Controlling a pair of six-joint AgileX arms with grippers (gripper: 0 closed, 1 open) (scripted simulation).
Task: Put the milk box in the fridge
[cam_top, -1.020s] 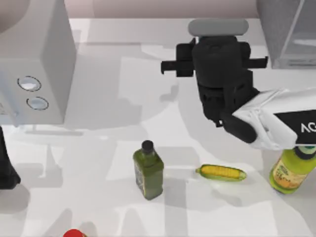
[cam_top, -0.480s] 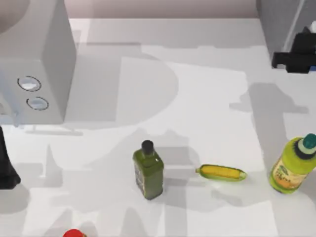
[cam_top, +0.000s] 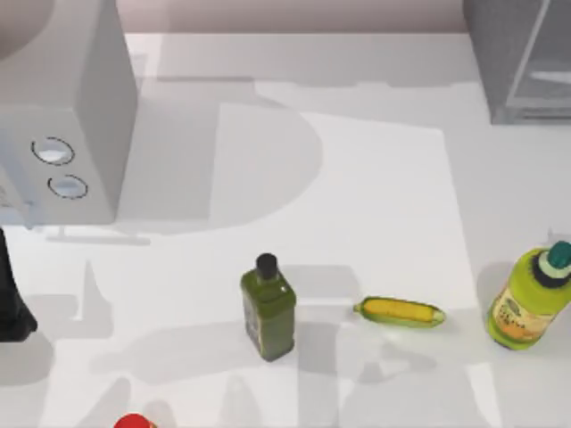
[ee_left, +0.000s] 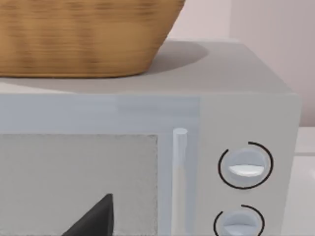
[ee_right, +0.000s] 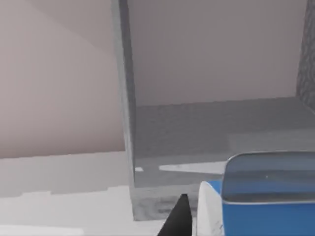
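The milk box (ee_right: 266, 196), a white carton with a blue top, sits very close in the right wrist view. My right gripper is shut on it, and one dark fingertip (ee_right: 180, 216) rests against its white side. Just beyond it stands the fridge (ee_right: 206, 128), its pale interior and grey floor facing the carton. In the top view the fridge (cam_top: 513, 53) is at the table's far right corner. My left arm (cam_top: 9, 303) is parked at the left edge, facing the light-grey box with two dials (ee_left: 246, 167).
A dark-green square bottle (cam_top: 268, 308) stands at the front middle. To its right lie a corn cob (cam_top: 400, 312) and a yellow-green bottle (cam_top: 528, 303). A red object (cam_top: 134, 421) peeks in at the front edge. A wicker basket (ee_left: 83, 34) tops the dial box (cam_top: 62, 116).
My right arm has swung from the back middle of the table to the right, out of the top view, towards the fridge. The bottles and corn have not moved.
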